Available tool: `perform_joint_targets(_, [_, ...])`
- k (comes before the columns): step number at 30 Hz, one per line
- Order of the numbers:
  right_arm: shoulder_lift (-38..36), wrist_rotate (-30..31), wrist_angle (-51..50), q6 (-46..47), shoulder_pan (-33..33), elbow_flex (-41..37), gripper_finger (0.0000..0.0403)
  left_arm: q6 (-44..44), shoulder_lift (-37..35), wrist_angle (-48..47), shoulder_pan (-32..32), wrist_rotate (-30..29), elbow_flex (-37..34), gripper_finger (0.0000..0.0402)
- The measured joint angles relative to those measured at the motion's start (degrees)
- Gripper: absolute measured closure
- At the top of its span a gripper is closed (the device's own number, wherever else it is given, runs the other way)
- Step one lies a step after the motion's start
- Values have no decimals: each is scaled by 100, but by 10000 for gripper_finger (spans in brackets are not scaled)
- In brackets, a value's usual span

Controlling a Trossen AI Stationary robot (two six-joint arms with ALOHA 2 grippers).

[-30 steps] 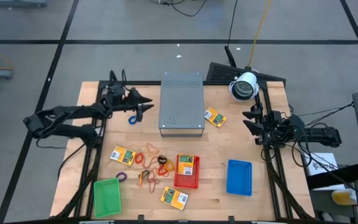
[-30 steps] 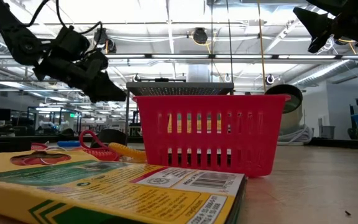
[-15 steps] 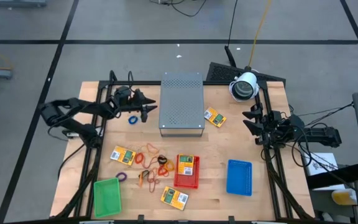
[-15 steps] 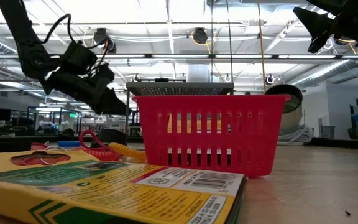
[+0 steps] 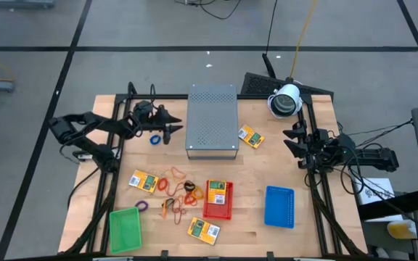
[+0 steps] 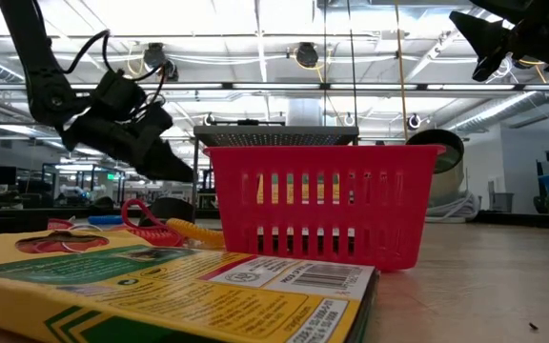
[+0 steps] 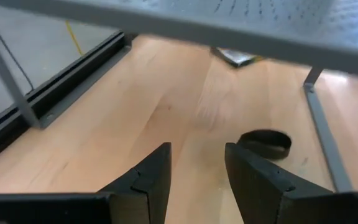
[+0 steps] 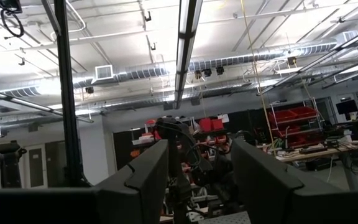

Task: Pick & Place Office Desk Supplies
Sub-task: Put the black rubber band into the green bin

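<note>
My left gripper (image 5: 173,129) (image 7: 197,152) hangs open and tipped slightly down just left of the grey perforated box (image 5: 211,119), with nothing between its fingers. A blue rubber band (image 5: 154,139) lies on the table beside it. A dark ring (image 7: 265,143) lies on the table past the fingertips, by the box's leg. Crayon packets (image 5: 144,181) (image 5: 203,230) (image 5: 251,136) and a cluster of rubber bands (image 5: 174,190) lie flat on the table. My right gripper (image 5: 290,139) (image 8: 197,149) waits open at the right edge, raised and pointing up.
A red mesh tray (image 5: 218,209) holding one packet stands near the middle front, a green tray (image 5: 124,228) at the front left, a blue tray (image 5: 279,206) at the front right. A white hollow cylinder lies at the back right. Bare wood lies left of the box.
My left gripper has come down and moved a little toward the grey box, its arm folding in. The gap between its fingers has stayed the same. Nothing on the table has moved.
</note>
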Motion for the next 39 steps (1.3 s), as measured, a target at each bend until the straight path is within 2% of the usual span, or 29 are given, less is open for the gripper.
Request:
perform_joint_targets(6, [0, 0, -33, -31, 0, 0, 234, 182, 0, 136, 194, 141, -275, 245])
perform_joint_targets(13, [0, 0, -58, -39, 0, -1, 234, 565, 0, 164, 220, 301, -281, 245])
perform_joint_targets(23, [0, 0, -103, -107, 0, 0, 234, 622, 101, 366, 367, 513, -277, 245])
perform_joint_targets(26, [0, 0, -105, -106, -1, 0, 234, 603, 245, 468, 263, 685, -213, 245])
perform_joint_targets(33, [0, 0, -112, -105, 0, 0, 234, 680, 932, 487, 77, 666, 157, 245])
perform_joint_targets(39, [0, -6, -124, -133, -1, -1, 234, 574, 1513, 1104, 141, 569, 204, 245])
